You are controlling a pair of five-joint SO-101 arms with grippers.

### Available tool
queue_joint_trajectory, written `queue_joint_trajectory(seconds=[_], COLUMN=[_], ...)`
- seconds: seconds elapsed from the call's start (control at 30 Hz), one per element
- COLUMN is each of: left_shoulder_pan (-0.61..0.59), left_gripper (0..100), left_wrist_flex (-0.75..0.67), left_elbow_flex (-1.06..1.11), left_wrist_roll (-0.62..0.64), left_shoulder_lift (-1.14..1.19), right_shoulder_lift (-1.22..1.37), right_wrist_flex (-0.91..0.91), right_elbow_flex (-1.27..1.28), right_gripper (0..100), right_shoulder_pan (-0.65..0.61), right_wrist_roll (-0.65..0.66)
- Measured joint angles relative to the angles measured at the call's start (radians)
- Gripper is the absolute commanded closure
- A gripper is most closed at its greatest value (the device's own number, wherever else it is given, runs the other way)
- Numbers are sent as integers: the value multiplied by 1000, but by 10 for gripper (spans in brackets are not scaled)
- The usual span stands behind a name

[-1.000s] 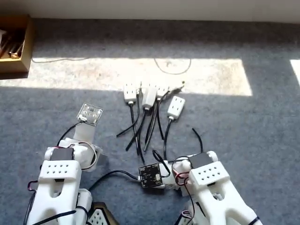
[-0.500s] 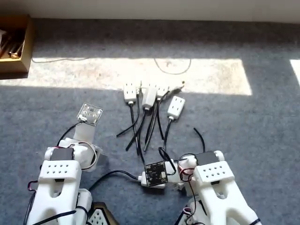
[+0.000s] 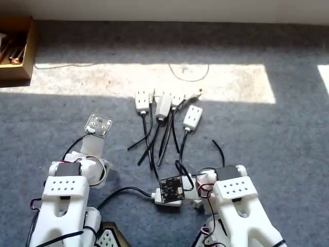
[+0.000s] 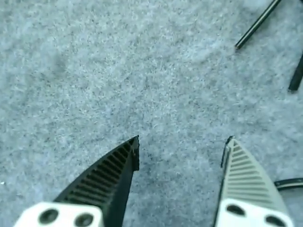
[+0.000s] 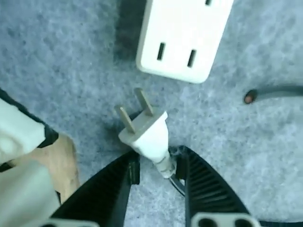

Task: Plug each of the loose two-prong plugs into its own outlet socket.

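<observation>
In the right wrist view my right gripper (image 5: pixel 158 165) is partly open around the cord end of a white two-prong plug (image 5: pixel 144 135). The prongs point at a white outlet block (image 5: pixel 184 38) lying on the carpet a short gap away, with two slots facing up. From above, the right arm (image 3: pixel 234 198) sits at the lower middle, its camera board (image 3: pixel 172 189) covering the gripper. Several more white outlet blocks (image 3: pixel 163 105) with black cords lie farther back. My left gripper (image 4: pixel 182 146) is open over bare carpet, holding nothing.
A wooden box (image 3: pixel 15 49) stands at the far left back. A thin wire loop (image 3: pixel 187 74) lies in the sunlit strip. Loose black cord ends (image 4: pixel 258 23) lie near the left gripper. A tan piece (image 5: pixel 61 161) sits beside the right fingers.
The right arm has shifted slightly to the right and back, mostly before half a second ago. The left arm has kept still.
</observation>
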Motion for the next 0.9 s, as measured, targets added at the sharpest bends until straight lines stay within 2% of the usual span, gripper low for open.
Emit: queue_joint_trajectory(seconds=[0.2, 0.3, 0.47, 0.7, 0.8, 0.9], left_shoulder_pan=[0, 0, 0, 0, 0, -3], left_gripper=[712, 712, 712, 712, 712, 712], left_wrist_flex=[0, 0, 0, -3, -3, -3], left_elbow_flex=[0, 0, 0, -21, -95, -216], left_wrist_roll=[0, 0, 0, 0, 0, 0], left_shoulder_lift=[0, 0, 0, -6, -6, -6], right_shoulder_lift=[2, 2, 2, 3, 3, 34], right_wrist_flex=[-3, -2, 14, 160, 253, 304], right_elbow_flex=[0, -2, -89, -348, -496, -626], right_gripper=[992, 993, 993, 993, 993, 993], right_shoulder_pan=[11, 25, 32, 28, -46, -181], right_wrist_roll=[0, -48, -235, -542, -683, -841])
